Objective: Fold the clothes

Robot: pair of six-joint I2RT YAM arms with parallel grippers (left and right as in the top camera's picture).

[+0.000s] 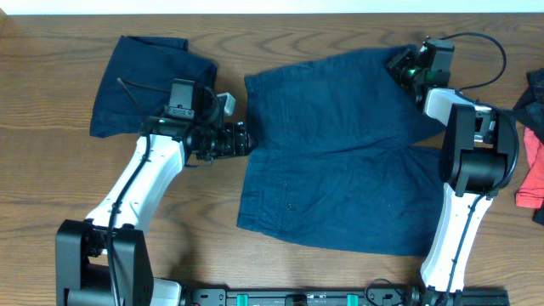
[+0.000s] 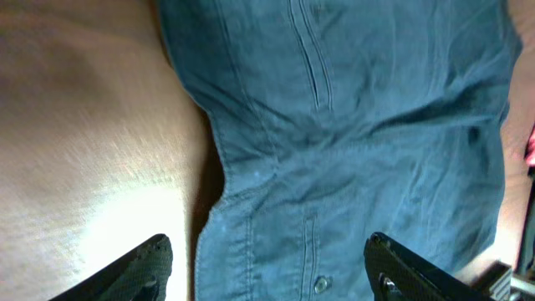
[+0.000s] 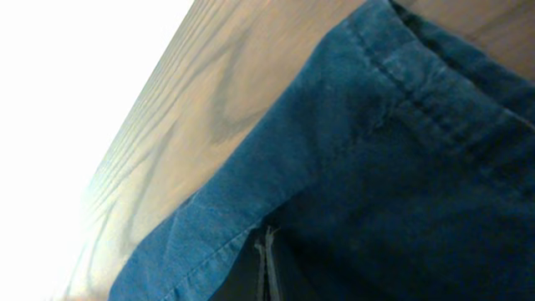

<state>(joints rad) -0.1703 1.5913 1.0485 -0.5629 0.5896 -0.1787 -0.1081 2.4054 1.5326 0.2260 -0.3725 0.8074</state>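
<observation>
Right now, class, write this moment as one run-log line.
task: fold clothes | dark navy fabric shorts: spread out, unfolded | left fingers: open at waistband edge | right fingers: at far hem corner, grip unclear

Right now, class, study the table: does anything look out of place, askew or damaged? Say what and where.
Nothing damaged. The navy shorts lie unfolded and at a slant, fabric rumpled near the waistband; a coral-red piece sits crumpled at the far right.

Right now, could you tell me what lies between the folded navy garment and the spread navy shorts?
The open left gripper, beside the spread navy shorts, over bare table; the overhead view shows it.
</observation>
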